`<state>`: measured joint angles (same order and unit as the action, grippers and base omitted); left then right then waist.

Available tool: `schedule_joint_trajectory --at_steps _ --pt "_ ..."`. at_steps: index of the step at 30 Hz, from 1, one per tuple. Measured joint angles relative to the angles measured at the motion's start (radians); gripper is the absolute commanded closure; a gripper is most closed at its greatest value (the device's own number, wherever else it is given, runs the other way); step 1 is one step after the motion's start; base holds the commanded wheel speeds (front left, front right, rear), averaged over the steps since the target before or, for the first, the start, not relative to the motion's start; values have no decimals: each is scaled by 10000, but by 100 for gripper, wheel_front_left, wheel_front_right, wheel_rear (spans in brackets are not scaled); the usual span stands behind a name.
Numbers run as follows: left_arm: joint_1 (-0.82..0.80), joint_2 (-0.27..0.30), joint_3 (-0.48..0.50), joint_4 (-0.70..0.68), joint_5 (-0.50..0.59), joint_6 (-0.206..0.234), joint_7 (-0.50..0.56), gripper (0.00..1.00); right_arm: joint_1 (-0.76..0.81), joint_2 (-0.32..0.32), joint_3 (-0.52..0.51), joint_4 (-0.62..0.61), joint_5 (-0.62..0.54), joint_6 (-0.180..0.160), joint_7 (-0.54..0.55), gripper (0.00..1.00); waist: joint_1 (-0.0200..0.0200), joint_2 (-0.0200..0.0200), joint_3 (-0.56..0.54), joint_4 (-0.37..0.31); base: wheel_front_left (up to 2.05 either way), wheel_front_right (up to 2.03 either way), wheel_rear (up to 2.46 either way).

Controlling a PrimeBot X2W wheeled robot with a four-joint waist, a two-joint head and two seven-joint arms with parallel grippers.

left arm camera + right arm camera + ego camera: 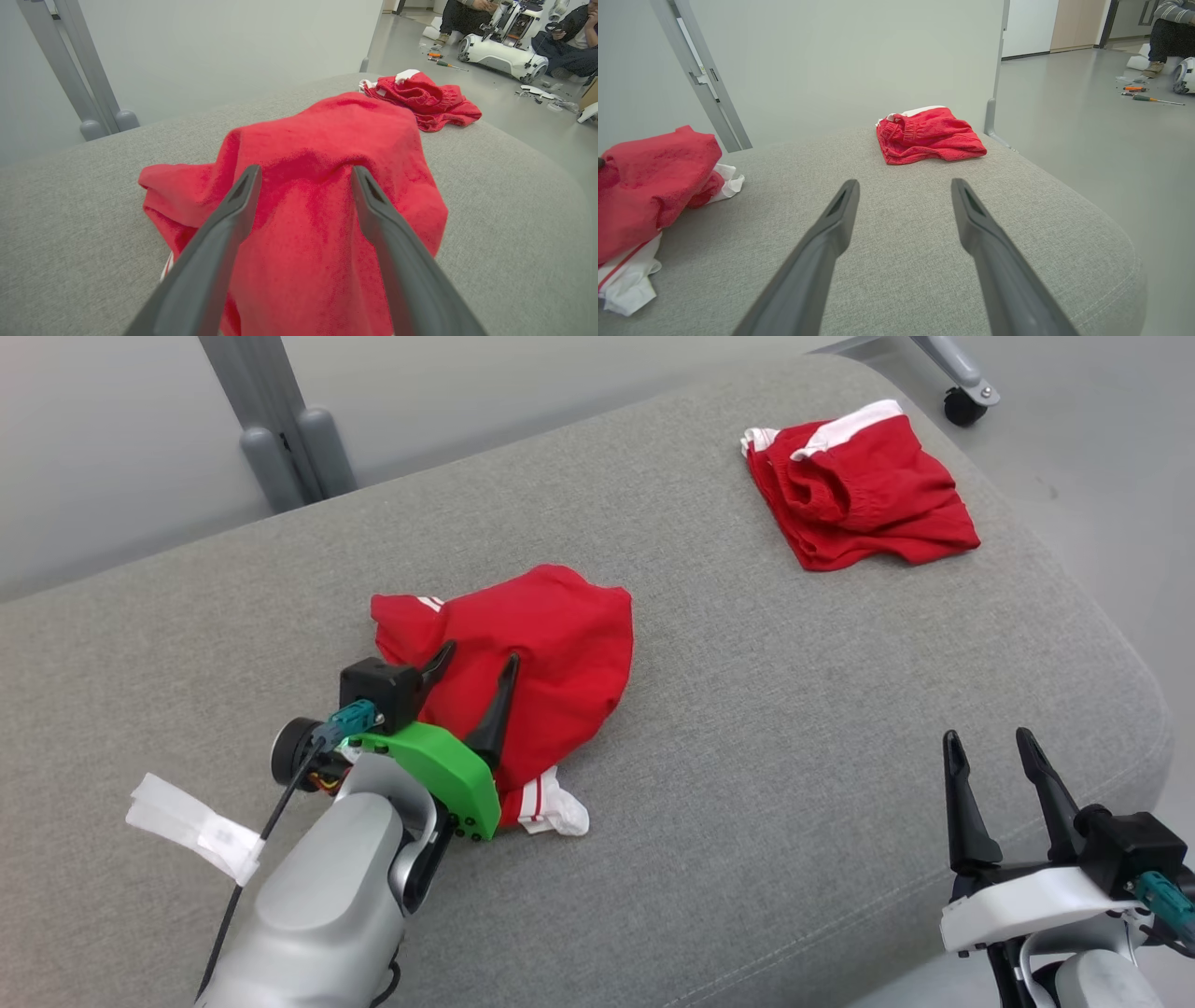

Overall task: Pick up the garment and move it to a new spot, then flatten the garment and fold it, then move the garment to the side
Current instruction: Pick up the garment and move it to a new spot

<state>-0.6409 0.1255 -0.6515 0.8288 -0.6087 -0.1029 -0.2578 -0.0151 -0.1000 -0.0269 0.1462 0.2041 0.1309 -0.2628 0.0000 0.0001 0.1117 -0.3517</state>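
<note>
A crumpled red garment [537,653] with white stripes and a white hem lies heaped in the middle of the grey cushion [794,709]. My left gripper [478,655] hovers over its near side, open, fingers spread above the cloth. In the left wrist view the garment [327,154] rises as a mound between and behind the two fingers of the left gripper [306,171]. My right gripper [988,737] is open over bare cushion at the lower right, holding nothing. In the right wrist view the right gripper [905,183] points across the cushion, with the garment [649,177] off to the left.
A second red garment [859,485], folded with a white stripe, lies at the cushion's far right corner. Grey metal posts [280,439] stand behind the cushion and a caster wheel [962,403] at the top right. People sit on the floor beside another robot [500,46].
</note>
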Motion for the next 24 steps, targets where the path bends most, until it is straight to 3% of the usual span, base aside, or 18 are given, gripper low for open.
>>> schedule_joint_trajectory --at_steps 5,12,24 --pt "133 127 1028 -1553 500 128 -46 0 224 -25 -23 -48 -44 0 0 0 0 0 -357 330 0 0 0" --pt "1669 683 2621 -3674 1565 389 -48 0 355 -25 -4 -232 -46 2 0 0 0 0 -761 1153 0 0 0" --pt "4571 1028 4830 -5440 2600 401 -61 0 324 -261 343 -339 -48 0 0 0 0 0 -1279 2571 0 0 0"
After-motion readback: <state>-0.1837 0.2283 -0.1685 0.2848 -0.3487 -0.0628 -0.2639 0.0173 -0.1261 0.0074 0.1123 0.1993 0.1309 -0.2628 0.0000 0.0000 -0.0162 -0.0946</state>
